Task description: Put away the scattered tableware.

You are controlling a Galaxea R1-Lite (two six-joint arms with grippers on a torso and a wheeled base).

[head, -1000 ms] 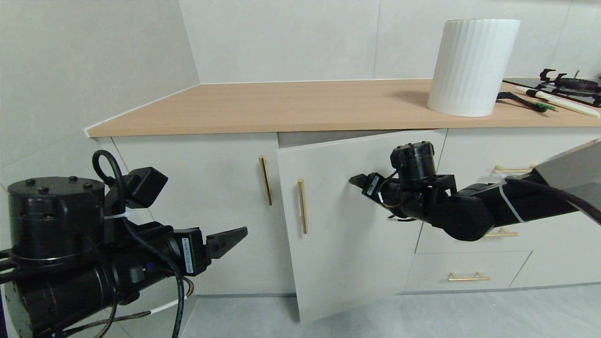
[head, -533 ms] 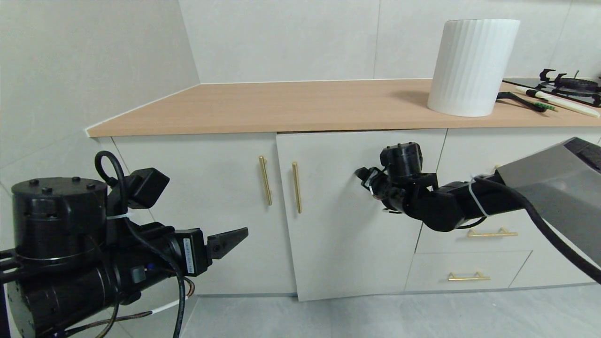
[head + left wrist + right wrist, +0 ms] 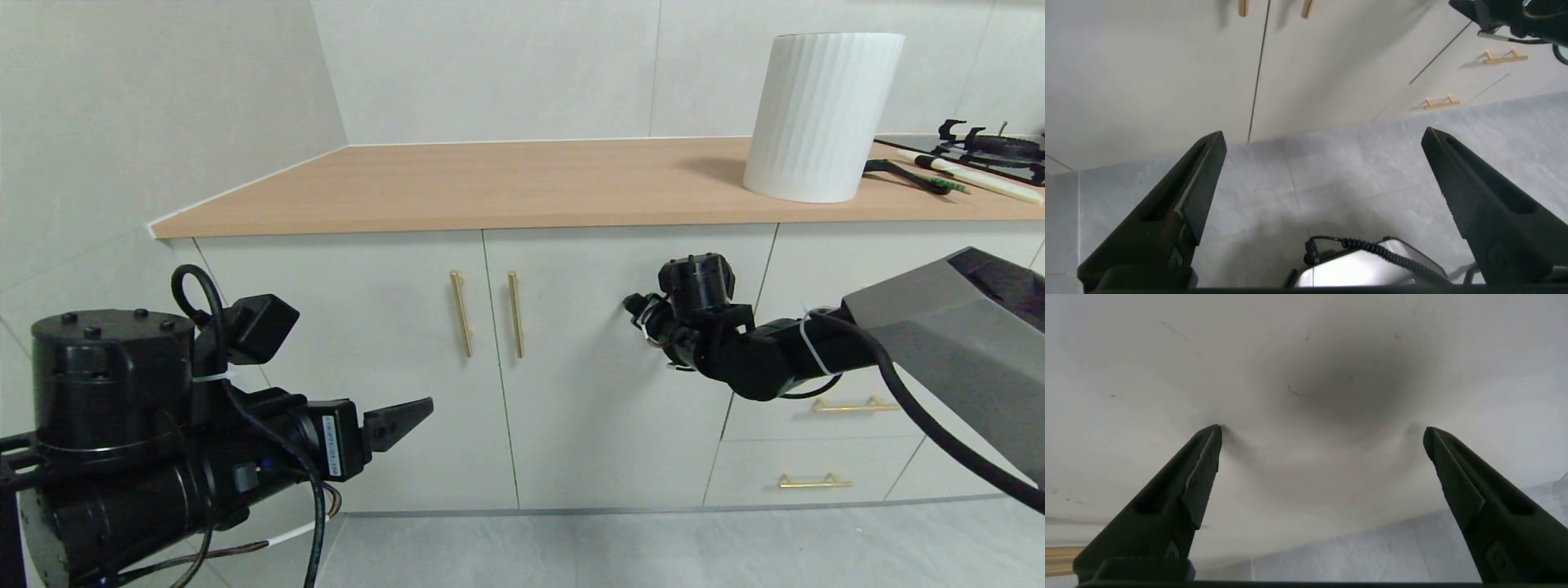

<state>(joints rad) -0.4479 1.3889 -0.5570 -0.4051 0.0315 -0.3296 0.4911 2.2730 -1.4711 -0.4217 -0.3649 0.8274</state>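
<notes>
Tableware (image 3: 963, 178) in this scene seems to be the few long utensils lying at the far right of the light wood-grain worktop (image 3: 490, 188), partly on the black stove (image 3: 992, 151); what each one is cannot be made out. Starting at the left, the left end effector (image 3: 400, 420) hangs low in front of the pale grey cabinet, its fingers spread and holding nothing. Next come the two closed grey cabinet doors (image 3: 343, 367) with slim vertical brass handles (image 3: 461, 314) side by side at the seam. The right end effector (image 3: 637, 309) is at the right-hand door, fingers apart and empty, its tips appearing to touch the door's flat face. Above it on the worktop stands a tall white ribbed cylindrical container (image 3: 820, 114), and just beside that lie a black-handled utensil (image 3: 902, 173) and a long cream-coloured utensil (image 3: 980, 180). These look slim, light and stiff, with smooth handles likely to roll or slip. A pinch across the middle of the handle seems best, with the fingertips brought close to the flat surface. Right of the doors are grey drawers with horizontal brass pulls (image 3: 845, 404). Pale grey tiles cover the wall (image 3: 490, 65) and the floor (image 3: 653, 547), and the worktop runs into a corner at the left.
</notes>
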